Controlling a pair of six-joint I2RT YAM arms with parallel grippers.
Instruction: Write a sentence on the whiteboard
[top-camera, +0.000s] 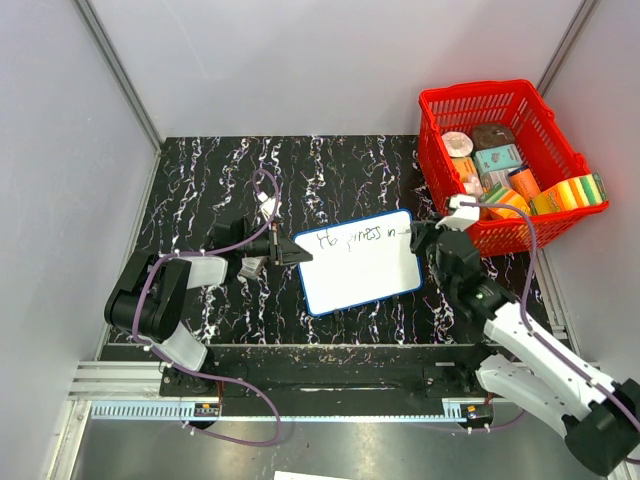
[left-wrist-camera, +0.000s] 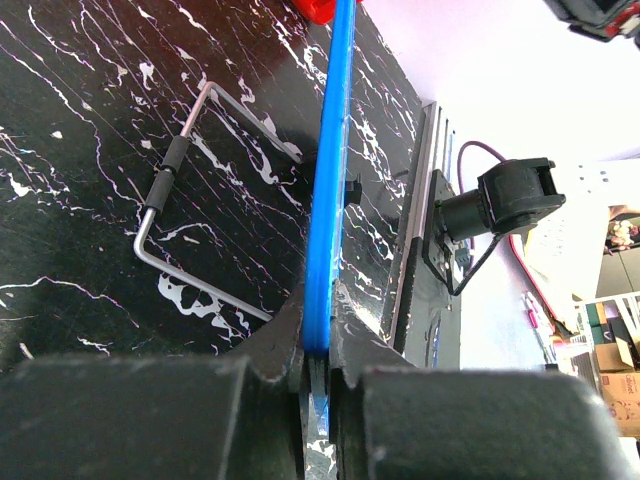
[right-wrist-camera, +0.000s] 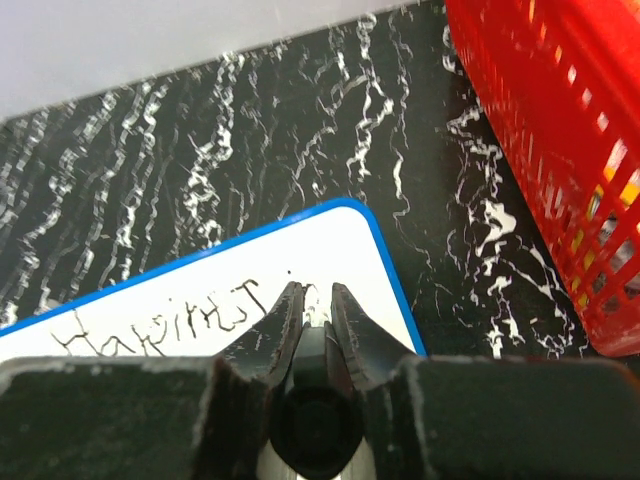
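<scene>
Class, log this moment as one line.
left hand: shut on whiteboard | right hand: shut on marker | sentence: one line written

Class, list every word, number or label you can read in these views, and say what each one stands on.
"Happiness in" (roughly, in sloppy dark marker handwriting): the sentence on the small flat white whiteboard with the blue rim.
Labels on the packets in the red plastic basket: too small to read.
Red print on the cardboard boxes at the edge of the left wrist view: blurred, unreadable.
</scene>
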